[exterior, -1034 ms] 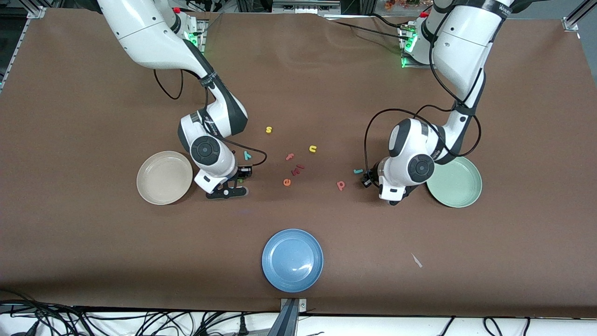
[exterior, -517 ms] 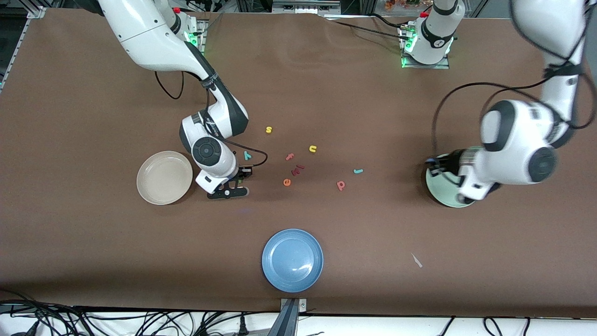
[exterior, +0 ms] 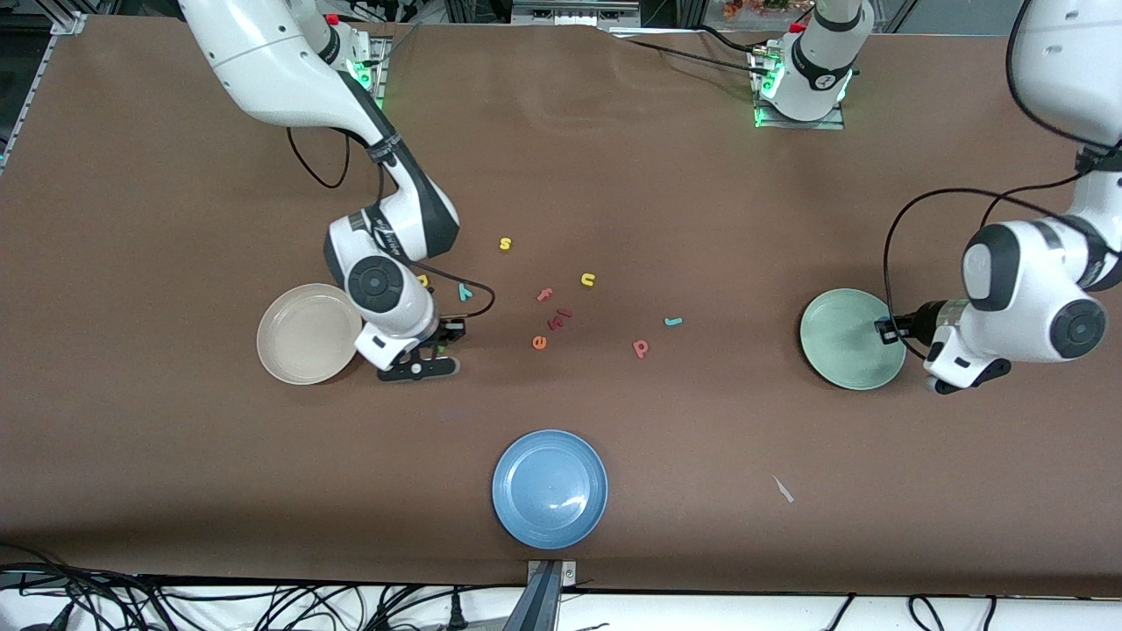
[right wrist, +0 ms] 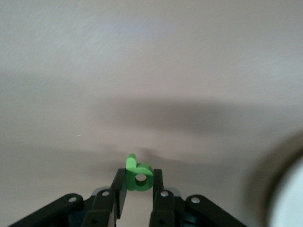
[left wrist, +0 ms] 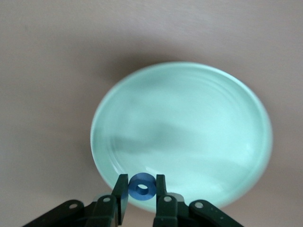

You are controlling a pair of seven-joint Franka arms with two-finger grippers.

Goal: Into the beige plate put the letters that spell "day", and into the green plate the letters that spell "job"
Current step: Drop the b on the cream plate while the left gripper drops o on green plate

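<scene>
My left gripper (left wrist: 142, 182) is shut on the blue o (left wrist: 142, 187) and hangs over the rim of the green plate (left wrist: 189, 118), at the left arm's end of the table (exterior: 882, 330). Low over the table beside the beige plate (exterior: 302, 337), my right gripper (right wrist: 138, 176) is shut on the green a (right wrist: 138, 178); in the front view its hand (exterior: 449, 336) hides the letter. On the table lie the yellow d (exterior: 422, 280), teal y (exterior: 465, 293), teal j (exterior: 672, 322) and salmon b (exterior: 641, 349).
Other letters lie mid-table: a yellow s (exterior: 505, 244), yellow u (exterior: 587, 280), salmon f (exterior: 544, 294), orange e (exterior: 539, 342) and a dark red piece (exterior: 559, 318). A blue plate (exterior: 550, 488) sits near the front edge. A small white scrap (exterior: 783, 489) lies toward the left arm's end.
The left arm swung from beside the teal j to the green plate, carrying the blue o. The right gripper closed on the green a and shifted slightly toward the beige plate, uncovering the yellow d.
</scene>
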